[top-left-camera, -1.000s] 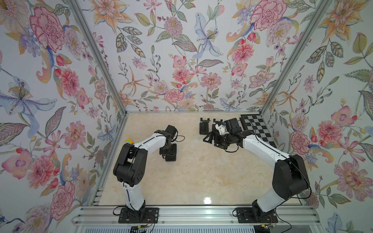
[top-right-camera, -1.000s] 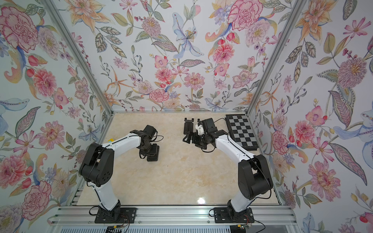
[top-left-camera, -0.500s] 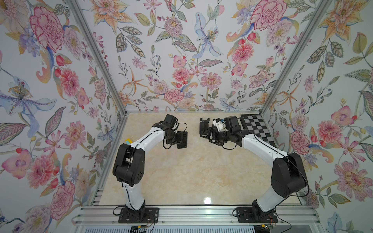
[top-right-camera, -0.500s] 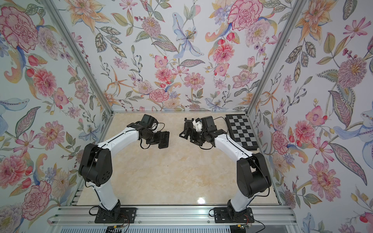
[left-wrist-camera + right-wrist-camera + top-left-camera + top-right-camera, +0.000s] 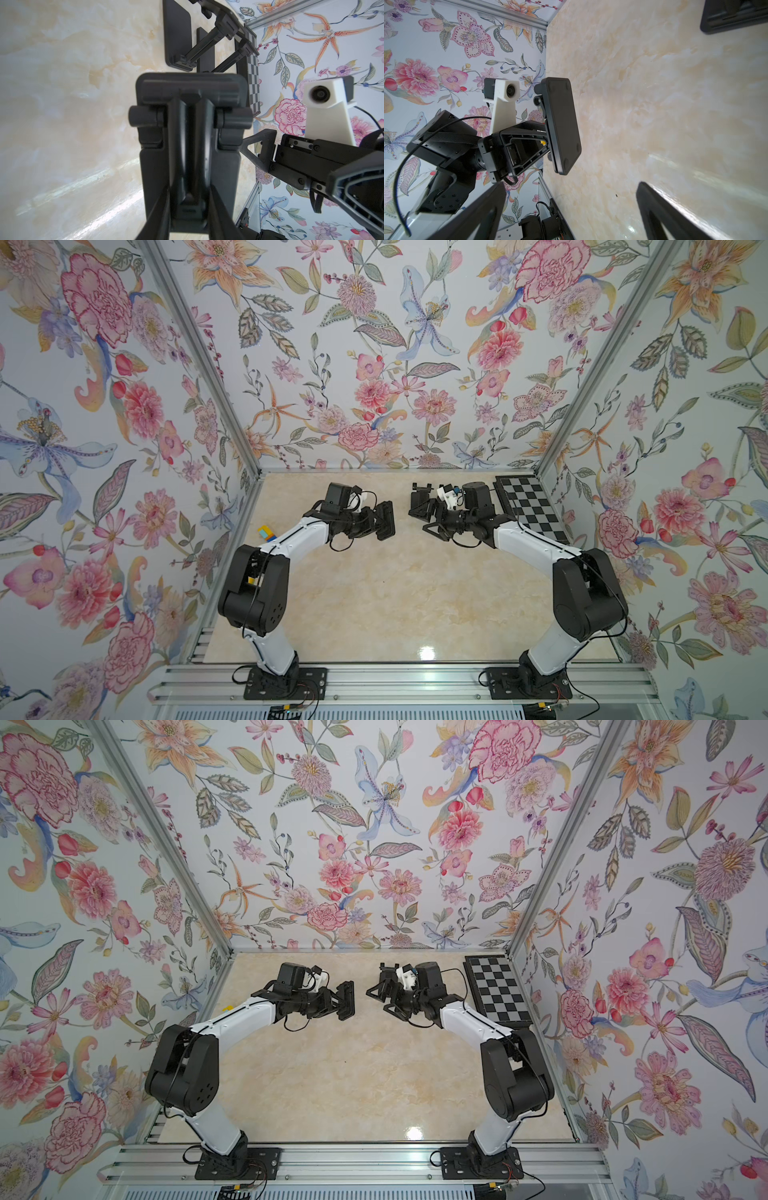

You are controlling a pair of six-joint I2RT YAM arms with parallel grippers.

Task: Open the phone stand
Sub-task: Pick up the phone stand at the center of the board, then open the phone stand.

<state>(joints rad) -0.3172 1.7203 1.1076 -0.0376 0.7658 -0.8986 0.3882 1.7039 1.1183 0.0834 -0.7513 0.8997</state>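
Observation:
My left gripper [image 5: 371, 523] holds a black folded phone stand [image 5: 385, 521] in the air over the back middle of the table, its flat base turned toward the right arm. In the left wrist view the fingers [image 5: 158, 218] are shut on the stand's [image 5: 191, 145] centre arm below its hinge. The right wrist view shows the base plate [image 5: 562, 124] at a slant, with the left gripper [image 5: 545, 141] behind it. My right gripper [image 5: 420, 519] faces the stand from a short gap away, open and empty, and its fingers [image 5: 483, 207] stand wide apart.
A second black stand [image 5: 422, 492], unfolded, rests on the table at the back, just behind the right gripper. A chessboard [image 5: 530, 506] lies along the right wall. A small yellow and blue block [image 5: 266, 533] sits by the left wall.
The left arm has lifted the stand off the table and carried it back and to the right, turning it toward the right gripper. The right gripper shifted slightly and stayed open.

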